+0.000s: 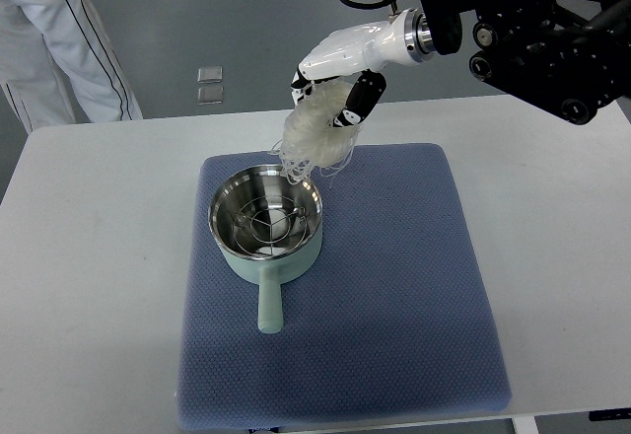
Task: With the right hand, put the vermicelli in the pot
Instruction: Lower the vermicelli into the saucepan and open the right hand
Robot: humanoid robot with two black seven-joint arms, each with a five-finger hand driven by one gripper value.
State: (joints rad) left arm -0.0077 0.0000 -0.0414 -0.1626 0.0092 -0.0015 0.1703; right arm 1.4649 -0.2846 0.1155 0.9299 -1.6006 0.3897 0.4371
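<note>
A pale green pot (266, 219) with a shiny steel inside and a short handle toward me sits on the left part of a blue mat (394, 286). My right hand (330, 89), white with black fingertips, reaches in from the upper right and hangs above the pot's far rim. Its fingers are shut on a bundle of translucent white vermicelli (308, 130). The loose strands dangle down to the pot's far edge. The left hand is out of the picture.
The mat lies on a white table (89, 256). A person in white trousers (59, 39) stands at the upper left beyond the table. Two small grey floor plates (209, 84) show behind the table's far edge.
</note>
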